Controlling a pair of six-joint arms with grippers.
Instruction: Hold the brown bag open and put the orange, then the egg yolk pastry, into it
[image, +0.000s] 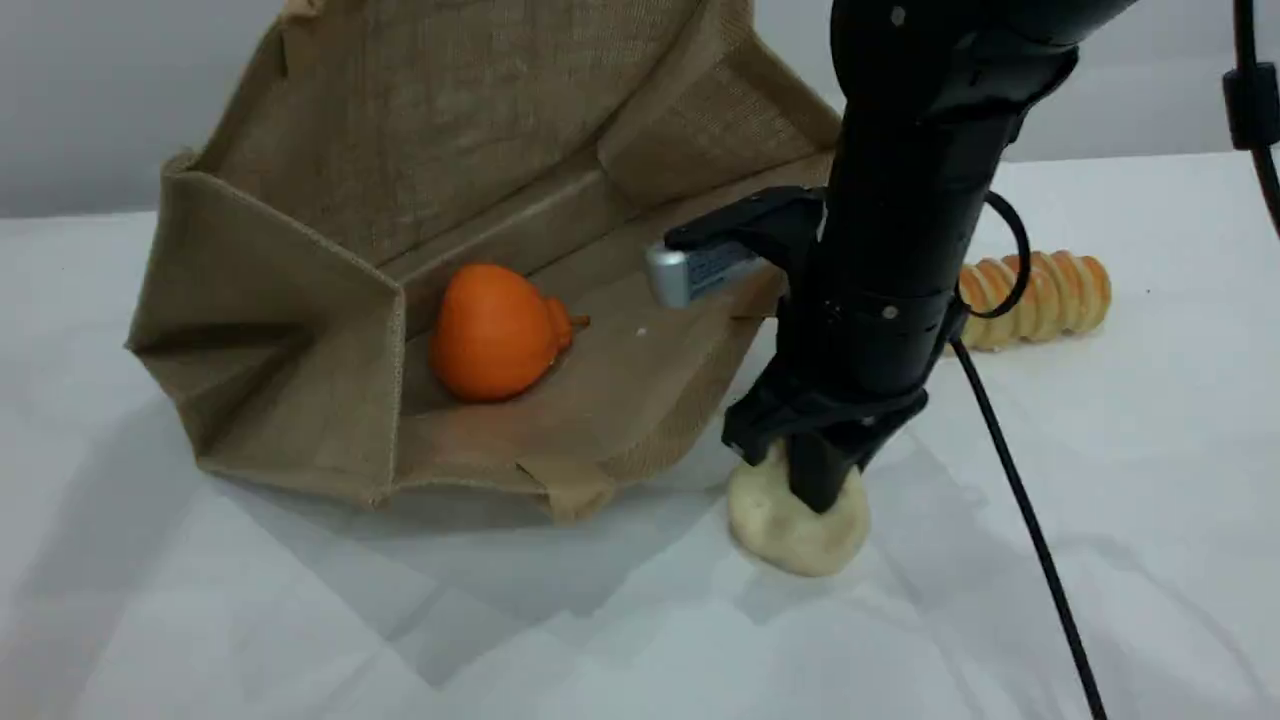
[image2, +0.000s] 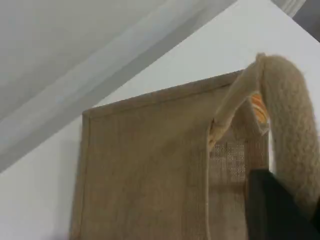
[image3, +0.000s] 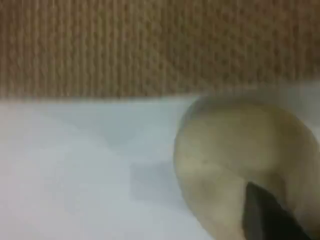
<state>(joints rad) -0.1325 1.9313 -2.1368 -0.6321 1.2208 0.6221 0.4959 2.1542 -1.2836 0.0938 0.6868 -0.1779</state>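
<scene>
A: Entry 1, brown bag: how is it listed?
B: It is listed as lying on its side on the table. Its inside is open to the scene view and its upper wall is raised toward 12 o'clock. A coarse tan weave is noted.

A: Entry 2, orange?
B: It is recorded inside the bag, resting on the lower wall near the back fold. Its pointed end is turned toward 3 o'clock.

A: Entry 3, egg yolk pastry?
B: It is entered as outside the bag, on the table just beside the bag's front edge, at 4 o'clock from the orange. It is pale cream and dimpled.

A: Right tool?
B: It is set on the pastry from above. Its dark fingers are drawn in narrow and pressed into the lump, which is gripped while its underside rests on the table.

A: Left tool?
B: It is seen only in its own wrist view. It is clamped fully on the bag's padded handle, which rises toward 12 o'clock from the dark fingertip.

A: Sundries?
B: 1 ridged golden bread roll is noted at 1 o'clock from the pastry, partly hidden by the right arm. 1 black cable is also noted.
</scene>
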